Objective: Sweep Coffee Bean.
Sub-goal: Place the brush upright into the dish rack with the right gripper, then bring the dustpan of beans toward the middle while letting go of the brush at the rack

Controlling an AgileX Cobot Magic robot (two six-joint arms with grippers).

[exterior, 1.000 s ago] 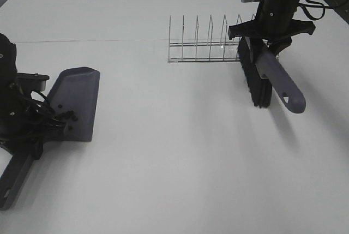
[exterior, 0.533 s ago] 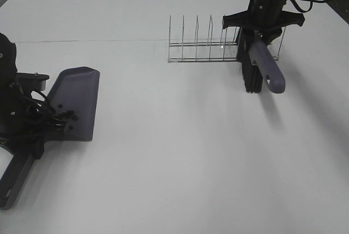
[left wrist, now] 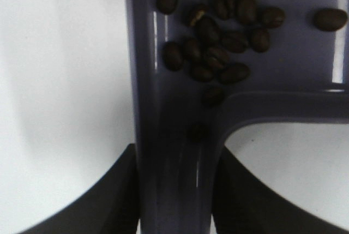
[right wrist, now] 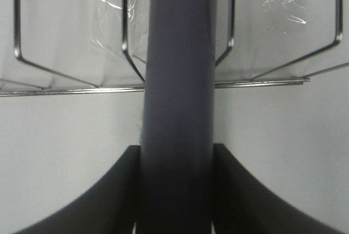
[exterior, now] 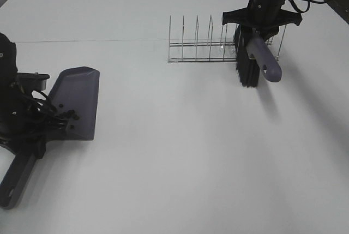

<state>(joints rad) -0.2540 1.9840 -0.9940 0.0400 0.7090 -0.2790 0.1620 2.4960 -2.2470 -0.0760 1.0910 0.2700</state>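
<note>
The grey-purple dustpan (exterior: 76,100) lies flat at the left of the table. Several dark coffee beans (exterior: 68,115) lie in it near the handle; the left wrist view shows them clustered (left wrist: 218,54) on the pan floor. My left gripper (exterior: 24,130) is shut on the dustpan handle (left wrist: 174,174). My right gripper (exterior: 260,24) is shut on the brush handle (right wrist: 177,108). The brush (exterior: 248,65) hangs with its black bristles facing left, between the wires of the wire rack.
A wire dish rack (exterior: 218,43) stands at the back right, with the brush between its wires; it also shows in the right wrist view (right wrist: 65,76). The white table (exterior: 174,163) spreads between the dustpan and the brush.
My right gripper has carried the brush back toward the wire rack, the handle swinging closer to upright. The dustpan and left arm have barely moved.
</note>
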